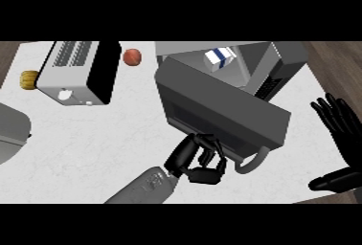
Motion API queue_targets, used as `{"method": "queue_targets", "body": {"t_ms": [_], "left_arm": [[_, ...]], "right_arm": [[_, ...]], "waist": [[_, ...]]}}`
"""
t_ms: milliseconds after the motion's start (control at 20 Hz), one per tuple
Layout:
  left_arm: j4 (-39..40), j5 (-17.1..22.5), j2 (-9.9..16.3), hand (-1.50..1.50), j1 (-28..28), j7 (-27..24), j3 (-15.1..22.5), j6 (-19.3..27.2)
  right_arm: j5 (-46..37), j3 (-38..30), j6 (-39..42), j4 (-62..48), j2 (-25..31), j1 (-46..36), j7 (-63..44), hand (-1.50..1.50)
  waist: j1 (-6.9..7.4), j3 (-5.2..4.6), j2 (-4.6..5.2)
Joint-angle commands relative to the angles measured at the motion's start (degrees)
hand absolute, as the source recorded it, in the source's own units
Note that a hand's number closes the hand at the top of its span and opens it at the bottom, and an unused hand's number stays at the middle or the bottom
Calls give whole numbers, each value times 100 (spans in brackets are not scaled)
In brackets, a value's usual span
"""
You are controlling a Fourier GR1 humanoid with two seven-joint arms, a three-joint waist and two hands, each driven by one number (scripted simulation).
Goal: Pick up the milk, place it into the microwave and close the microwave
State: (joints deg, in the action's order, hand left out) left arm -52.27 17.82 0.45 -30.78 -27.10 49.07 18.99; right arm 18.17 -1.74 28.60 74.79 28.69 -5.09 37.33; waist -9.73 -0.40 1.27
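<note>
Two black hands show over the white counter (92, 143). Our left hand (200, 160) is at the microwave door (222, 112), fingers curled against its lower edge just beside the grey handle (253, 162); we cannot tell whether they clasp anything. Our right hand (341, 129) rests at the counter's right edge, fingers straight and spread. The milk (220, 58) stands inside the microwave (272, 64), near the far edge. A toaster (78, 72) sits toward the far left corner.
</note>
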Motion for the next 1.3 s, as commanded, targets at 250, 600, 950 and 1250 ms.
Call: {"method": "queue_targets", "body": {"t_ms": [250,600,950,1250], "left_arm": [[-72,1053,-43,150,-545,-314,-53,1145],[89,1763,-44,-150,-1120,-85,-153,1784],[410,2233,-45,-150,-1550,56,-306,2209],[409,2754,-45,-150,-1731,-179,-486,2394]], "right_arm": [[304,98,448,619,379,-189,-314,-150],[664,-165,480,805,711,-566,-596,-150],[-289,-651,-161,1034,1456,-1109,-372,150],[-522,-728,-325,1023,1591,-1355,-298,150]], "waist": [[-275,-8,55],[-497,3,112],[-665,9,194],[-656,7,308]]}}
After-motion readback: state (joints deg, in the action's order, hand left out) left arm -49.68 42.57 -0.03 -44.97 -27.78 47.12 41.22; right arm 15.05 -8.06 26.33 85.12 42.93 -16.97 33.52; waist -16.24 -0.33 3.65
